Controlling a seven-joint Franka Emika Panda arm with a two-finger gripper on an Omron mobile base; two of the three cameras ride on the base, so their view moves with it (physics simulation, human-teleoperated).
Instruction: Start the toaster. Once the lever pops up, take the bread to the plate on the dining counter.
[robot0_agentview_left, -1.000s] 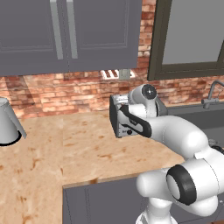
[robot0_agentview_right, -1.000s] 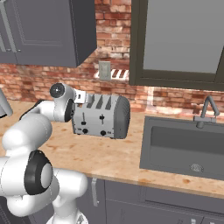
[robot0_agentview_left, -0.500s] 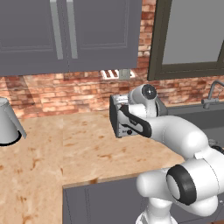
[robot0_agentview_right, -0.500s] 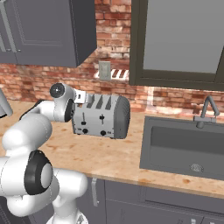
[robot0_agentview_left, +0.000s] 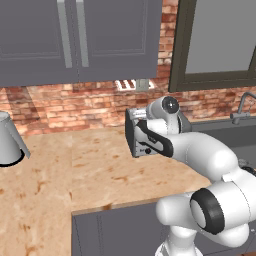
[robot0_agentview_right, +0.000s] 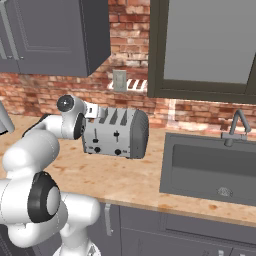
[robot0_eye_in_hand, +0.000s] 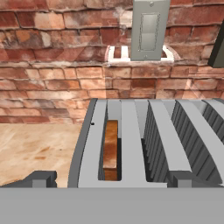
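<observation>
The silver-grey toaster (robot0_agentview_right: 119, 133) stands on the tan counter by the brick wall, its two small dark levers and knobs facing front. Its dark end panel (robot0_agentview_left: 131, 138) shows beside my arm. The bread (robot0_eye_in_hand: 111, 151), a tan-brown slice, sits deep in the left slot seen from the hand view; the slot beside it looks empty. My gripper (robot0_eye_in_hand: 113, 179) hovers open just above the toaster's near end, one fingertip (robot0_eye_in_hand: 41, 178) out on either side, touching nothing. The hand (robot0_agentview_right: 93, 110) sits at the toaster's upper left corner. The plate and the dining counter are out of view.
A dark sink (robot0_agentview_right: 210, 170) with a faucet (robot0_agentview_right: 235, 125) lies right of the toaster. A wall outlet (robot0_eye_in_hand: 148, 28) is on the bricks behind it. A grey conical vessel (robot0_agentview_left: 10, 140) stands far left on the counter. Grey cabinets (robot0_agentview_left: 75, 35) hang overhead.
</observation>
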